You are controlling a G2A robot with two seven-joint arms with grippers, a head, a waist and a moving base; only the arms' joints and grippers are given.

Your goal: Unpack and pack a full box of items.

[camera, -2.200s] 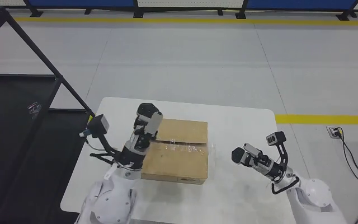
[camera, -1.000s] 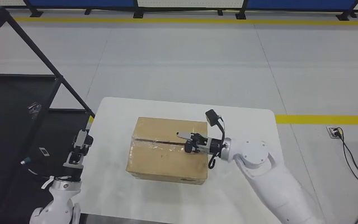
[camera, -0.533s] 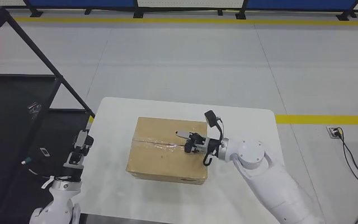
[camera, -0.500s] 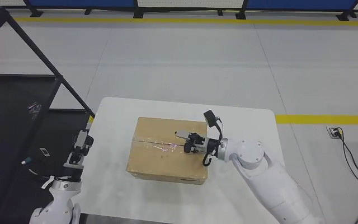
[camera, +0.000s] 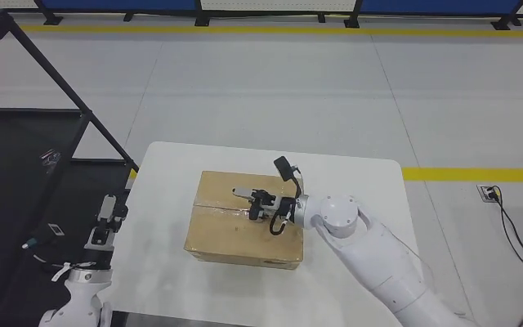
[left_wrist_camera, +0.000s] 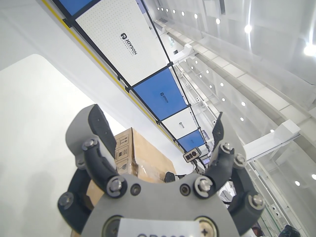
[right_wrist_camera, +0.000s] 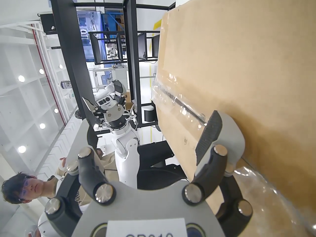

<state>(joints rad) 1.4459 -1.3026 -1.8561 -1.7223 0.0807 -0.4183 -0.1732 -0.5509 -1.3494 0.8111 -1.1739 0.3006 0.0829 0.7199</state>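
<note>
- In the top view I see the closed box point(camera: 245, 233) at mid-surface point(camera: 359, 184), with the right tool point(camera: 245, 203) low over its lid and the arm stretched across.
- In the right wrist view the fingers are wide apart, one over the taped seam point(right_wrist_camera: 176, 101).
- Left tool point(left_wrist_camera: 158, 122) is wide, raised beside the surface's left edge.

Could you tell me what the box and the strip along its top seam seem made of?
The box looks like brown cardboard: matte, with creased edges. The strip looks like clear plastic tape: glossy, wrinkled, catching glare over the seam.
</note>
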